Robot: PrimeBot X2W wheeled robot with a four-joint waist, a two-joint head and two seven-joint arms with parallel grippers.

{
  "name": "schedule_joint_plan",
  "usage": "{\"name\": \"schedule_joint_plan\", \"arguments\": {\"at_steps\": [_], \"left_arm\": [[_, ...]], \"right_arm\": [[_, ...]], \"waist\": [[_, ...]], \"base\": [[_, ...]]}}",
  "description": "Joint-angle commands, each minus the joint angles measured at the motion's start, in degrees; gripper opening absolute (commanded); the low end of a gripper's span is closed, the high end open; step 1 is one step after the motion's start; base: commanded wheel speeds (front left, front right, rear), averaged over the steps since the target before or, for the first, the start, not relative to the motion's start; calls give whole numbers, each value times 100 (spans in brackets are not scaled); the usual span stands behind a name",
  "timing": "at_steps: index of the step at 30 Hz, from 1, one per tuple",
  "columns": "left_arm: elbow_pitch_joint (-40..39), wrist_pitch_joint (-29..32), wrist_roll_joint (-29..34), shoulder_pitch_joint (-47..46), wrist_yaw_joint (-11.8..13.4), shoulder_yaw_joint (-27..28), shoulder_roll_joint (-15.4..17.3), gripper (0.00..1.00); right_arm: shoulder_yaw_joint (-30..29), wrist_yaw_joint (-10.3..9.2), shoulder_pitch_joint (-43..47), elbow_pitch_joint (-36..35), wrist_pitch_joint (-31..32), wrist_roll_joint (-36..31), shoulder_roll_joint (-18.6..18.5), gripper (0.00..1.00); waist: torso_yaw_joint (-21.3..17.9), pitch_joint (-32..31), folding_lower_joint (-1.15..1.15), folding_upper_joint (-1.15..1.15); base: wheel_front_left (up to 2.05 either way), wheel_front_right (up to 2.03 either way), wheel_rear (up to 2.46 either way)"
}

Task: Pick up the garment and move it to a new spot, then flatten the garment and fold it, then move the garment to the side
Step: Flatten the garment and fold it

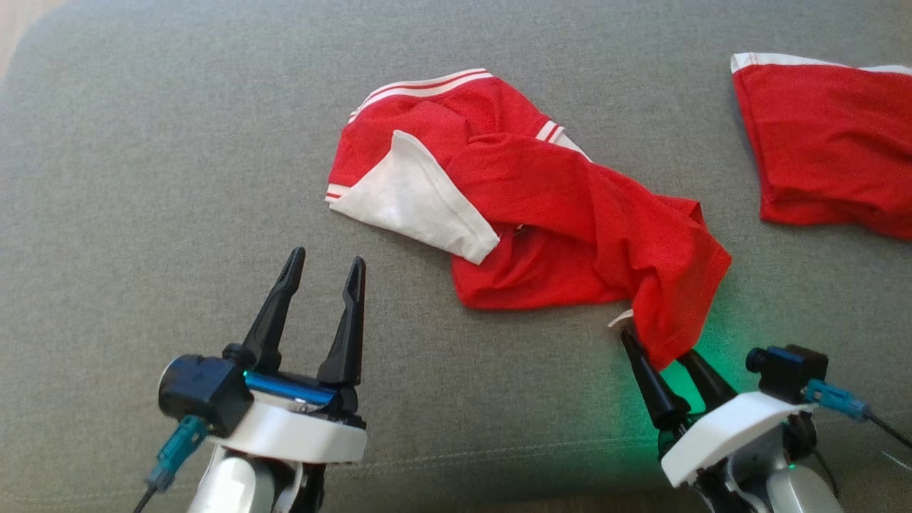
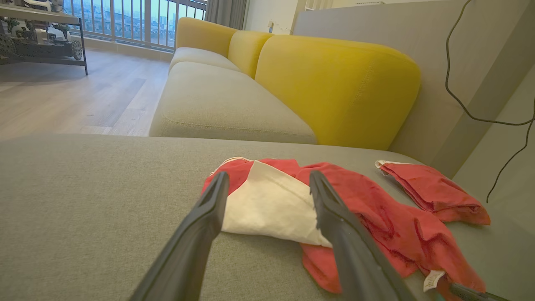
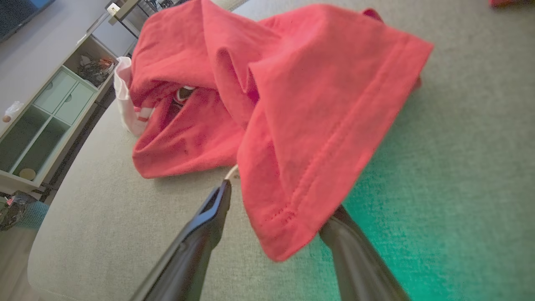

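The garment (image 1: 556, 214) is a red shirt with white sleeves and striped trim, lying crumpled on the grey cushion (image 1: 142, 178). Its near hem is lifted and draped over one finger of my right gripper (image 1: 655, 345), whose fingers stand apart. In the right wrist view the garment's (image 3: 292, 104) hem hangs across the gap of the right gripper (image 3: 280, 198), hiding the right fingertip. My left gripper (image 1: 327, 258) is open with nothing in it, a little short of the white sleeve. In the left wrist view, the left gripper (image 2: 268, 175) frames that sleeve of the garment (image 2: 376, 209).
A second red garment (image 1: 833, 149) lies at the far right of the cushion, and the left wrist view shows this second garment (image 2: 430, 192) too. Yellow backrests (image 2: 334, 83) rise behind. A black cable (image 2: 468, 104) hangs by the wall. A shelf unit (image 3: 46, 113) stands beyond the cushion's edge.
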Motion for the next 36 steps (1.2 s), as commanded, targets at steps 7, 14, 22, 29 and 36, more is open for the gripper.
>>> {"name": "schedule_joint_plan", "arguments": {"at_steps": [7, 14, 22, 29, 36], "left_arm": [[-188, -28, 59, -256, -50, 139, 19, 100], [-209, -28, 134, -221, -86, 200, 19, 100], [-236, -28, 291, -206, -131, 264, 19, 100], [-220, -28, 370, -247, -163, 200, 19, 100], [-235, -28, 472, -278, -176, 191, 19, 100]], "right_arm": [[252, -1, 32, -41, -174, 193, -5, 100], [200, -1, 270, -219, -397, 722, -5, 84], [223, -1, 512, -592, -548, 1323, -5, 86], [307, -1, 405, -478, -607, 1843, -5, 74], [442, -1, 131, -74, -897, 2266, -5, 23]], "waist": [[15, 78, 0, 0], [13, 94, 0, 0], [-129, 129, 0, 0], [-189, 127, 0, 0], [-103, 127, 0, 0]], "base": [[0, 0, 0], [0, 0, 0], [0, 0, 0], [0, 0, 0], [0, 0, 0]]}}
